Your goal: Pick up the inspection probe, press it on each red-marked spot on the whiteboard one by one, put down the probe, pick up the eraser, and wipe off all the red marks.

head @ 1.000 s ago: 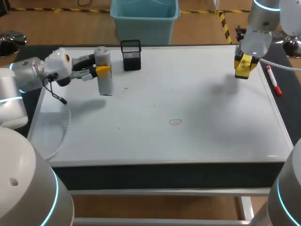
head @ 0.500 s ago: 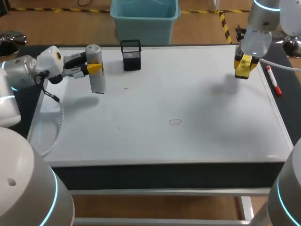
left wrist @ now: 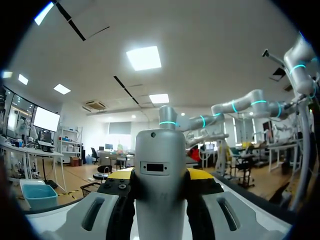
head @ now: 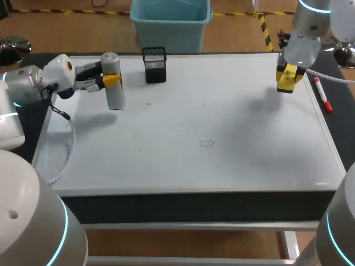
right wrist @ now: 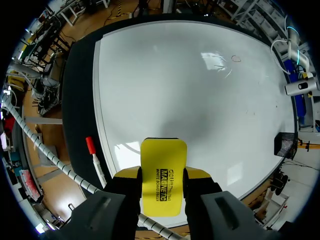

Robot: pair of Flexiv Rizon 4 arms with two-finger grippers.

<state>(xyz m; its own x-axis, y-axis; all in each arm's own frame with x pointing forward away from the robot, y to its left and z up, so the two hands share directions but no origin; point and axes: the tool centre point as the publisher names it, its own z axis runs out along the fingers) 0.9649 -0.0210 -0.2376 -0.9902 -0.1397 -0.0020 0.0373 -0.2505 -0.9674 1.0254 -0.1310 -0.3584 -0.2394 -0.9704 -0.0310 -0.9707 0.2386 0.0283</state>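
In the head view my left gripper (head: 111, 81) is shut on the grey inspection probe (head: 114, 94). The probe stands upright over the far left of the whiteboard (head: 222, 111). The left wrist view shows the probe (left wrist: 160, 170) gripped between the yellow-tipped fingers (left wrist: 119, 175). At the board's far right, my right gripper (head: 287, 77) is shut on the yellow eraser (head: 286, 82), held above the board. In the right wrist view the eraser (right wrist: 163, 172) sits between that gripper's fingers. One faint red oval mark (head: 207, 143) lies on the board near the middle, and the right wrist view shows this mark (right wrist: 236, 59) too.
A black mesh pen holder (head: 155, 65) stands at the board's far edge, just right of the probe. A red-capped marker (head: 323, 95) lies on the dark strip along the board's right edge, beside my right gripper. A coiled cable (head: 66, 160) hangs from my left arm.
My left gripper carried the probe to the left and toward the far edge, then held still. The right arm and the eraser have not moved.
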